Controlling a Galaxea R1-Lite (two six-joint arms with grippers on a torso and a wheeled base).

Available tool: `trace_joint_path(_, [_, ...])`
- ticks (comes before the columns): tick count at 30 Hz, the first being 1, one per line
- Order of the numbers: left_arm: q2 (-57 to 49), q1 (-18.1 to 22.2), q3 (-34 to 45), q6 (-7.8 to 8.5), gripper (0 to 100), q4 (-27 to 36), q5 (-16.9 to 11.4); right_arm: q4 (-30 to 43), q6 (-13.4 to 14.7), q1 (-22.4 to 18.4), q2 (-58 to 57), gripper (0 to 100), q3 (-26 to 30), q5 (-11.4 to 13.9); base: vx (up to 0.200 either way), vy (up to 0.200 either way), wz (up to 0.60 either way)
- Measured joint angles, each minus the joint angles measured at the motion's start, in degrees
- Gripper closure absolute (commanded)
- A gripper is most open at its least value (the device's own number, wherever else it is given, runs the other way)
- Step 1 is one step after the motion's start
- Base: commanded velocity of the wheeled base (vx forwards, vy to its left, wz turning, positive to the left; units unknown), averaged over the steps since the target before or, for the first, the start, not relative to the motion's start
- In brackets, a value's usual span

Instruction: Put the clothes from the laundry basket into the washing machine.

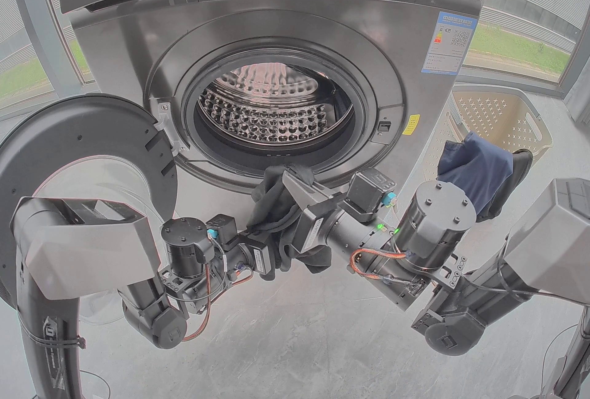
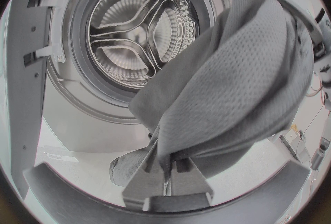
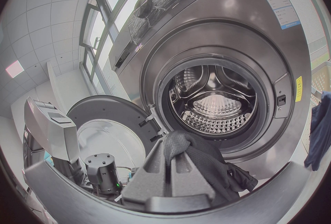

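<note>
Left gripper (image 2: 168, 166) and right gripper (image 3: 168, 155) each pinch shut on one dark garment (image 1: 273, 209) - hung at the 6 o'clock lip of the washer (image 1: 393, 43) mouth - drum (image 1: 270, 105) open beyond, door (image 1: 80, 136) swung wide at 9 o'clock, basket (image 1: 522, 111) with blue cloth (image 1: 476, 163) over its rim at 3.

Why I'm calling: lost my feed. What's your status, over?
Both shut on dark grey garment: left pincer, right pincer, held before drum. Inside looks empty, door swung wide, path clear. More: blue clothes draped on laundry basket.
</note>
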Motion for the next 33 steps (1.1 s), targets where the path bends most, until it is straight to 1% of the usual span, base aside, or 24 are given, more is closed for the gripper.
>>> trace_joint_path(4, [-3.8, 0.1, 2.4, -0.11, 100, 0.0, -0.5, 0.2, 0.0, -0.4, 0.0, 100, 0.2, 0.0, 0.0, 0.0, 0.0])
trace_joint_path(6, [-6.8, 0.1, 4.6, -0.16, 100, 0.0, -1.5, 0.2, 0.1, -0.8, 0.1, 100, 0.3, 0.0, 0.0, 0.0, 0.0])
trace_joint_path(10, [-14.4, 0.2, 10.5, -0.57, 100, 0.0, -4.4, 0.3, 0.1, -1.5, 0.3, 100, 0.8, 0.0, 0.0, 0.0, 0.0])
trace_joint_path(13, [-20.0, 0.5, 14.3, -1.61, 100, 0.0, -6.7, 0.4, 0.2, -2.0, 0.7, 100, 1.2, 0.1, 0.0, 0.0, 0.0])
trace_joint_path(16, [-24.3, 0.8, 17.0, -3.23, 100, 0.0, -8.5, 0.5, 0.1, -2.6, 1.2, 100, 1.5, 0.1, 0.0, 0.0, 0.0])
trace_joint_path(23, [-28.5, 1.5, 18.5, -3.56, 100, 0.0, -9.3, 0.5, 0.0, -3.9, 2.6, 100, 1.5, 0.1, 0.0, 0.0, 0.0])
trace_joint_path(24, [-28.8, 1.8, 18.4, -3.55, 100, 0.0, -9.4, 0.5, 0.0, -3.9, 2.9, 0, 1.5, 0.1, 0.0, 0.0, 0.0])
trace_joint_path(29, [-29.5, 3.4, 17.6, -3.56, 100, 0.1, -9.8, 0.4, 0.0, -4.1, 3.9, 0, 1.5, 0.1, 0.0, 0.0, 0.0])
trace_joint_path(33, [-29.9, 4.0, 15.6, -3.63, 100, 0.1, -9.4, 0.5, -0.1, -4.1, 4.4, 0, 2.0, 0.1, 0.0, 0.0, 0.0])
